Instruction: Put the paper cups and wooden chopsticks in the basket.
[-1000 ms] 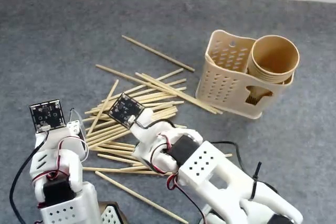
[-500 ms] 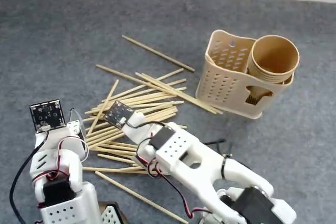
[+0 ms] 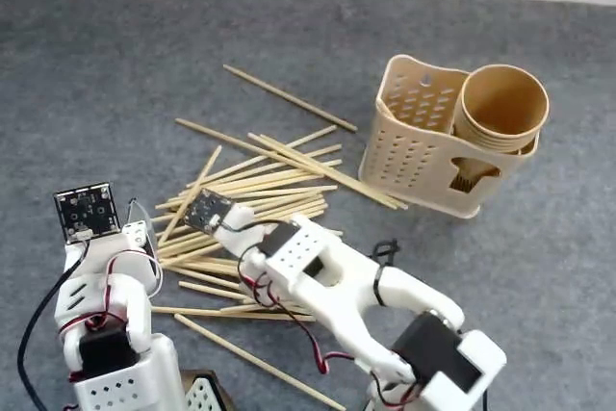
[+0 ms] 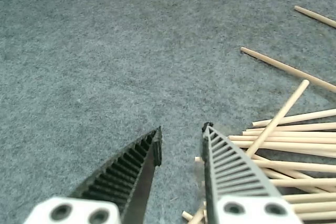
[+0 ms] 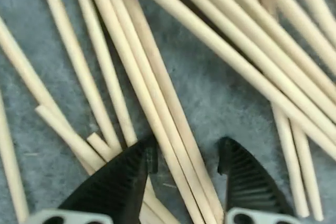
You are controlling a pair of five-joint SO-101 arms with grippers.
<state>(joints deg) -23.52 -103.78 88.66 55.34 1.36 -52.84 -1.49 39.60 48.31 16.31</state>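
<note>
Several wooden chopsticks (image 3: 252,183) lie scattered on the grey carpet, left of the beige basket (image 3: 423,151). A stack of paper cups (image 3: 502,108) stands in the basket's right compartment. My right gripper (image 5: 186,153) is open, low over the pile, with two or three chopsticks (image 5: 157,103) running between its fingers; in the high view its arm (image 3: 308,267) covers the pile's lower part. At the pile's left edge my left gripper (image 4: 181,137) hangs open above bare carpet, with chopstick ends (image 4: 273,145) just beside one finger. The left arm (image 3: 101,286) stands at the lower left.
One loose chopstick (image 3: 289,98) lies apart toward the back, another (image 3: 255,361) near the front edge. Grey carpet (image 3: 115,74) stretches free to the left and behind. The basket's left compartment (image 3: 419,93) has a perforated wall.
The right arm has lowered its gripper down onto the chopstick pile. The left arm has not moved.
</note>
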